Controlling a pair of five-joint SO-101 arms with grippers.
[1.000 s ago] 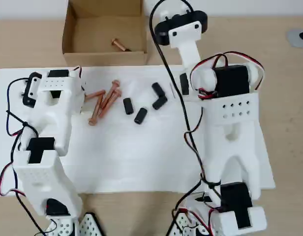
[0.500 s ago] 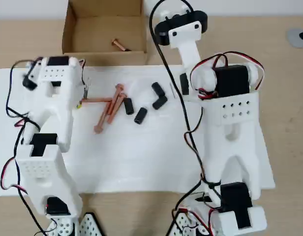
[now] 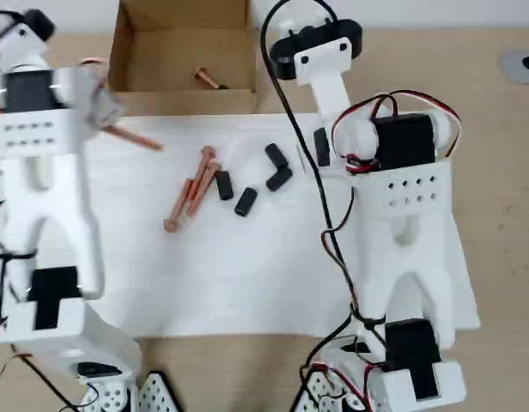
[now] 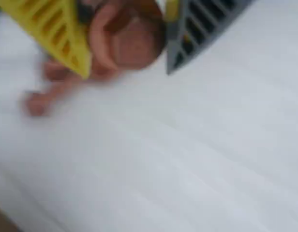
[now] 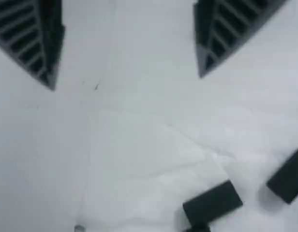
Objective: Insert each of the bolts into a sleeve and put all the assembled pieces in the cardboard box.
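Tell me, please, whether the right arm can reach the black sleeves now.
Probably yes: the right gripper hangs open over the white mat, with the black sleeves close by and nothing between.

Right gripper (image 5: 126,78): both dark ribbed fingers (image 5: 30,34) spread wide apart, only bare white sheet (image 5: 139,159) between them. The sheet has a straight crease (image 5: 108,63) running through the gap and fainter wrinkles further out. There's a small dark speck (image 5: 96,86) just beside the crease. Black sleeves lie flat on the sheet, well apart from the fingers. The first sleeve (image 5: 213,202) is fully visible. The second sleeve (image 5: 287,181) is near it, not touching, cut off at the edge. The third sleeve (image 5: 197,227) is just a sliver next to the first; can't tell if they touch.
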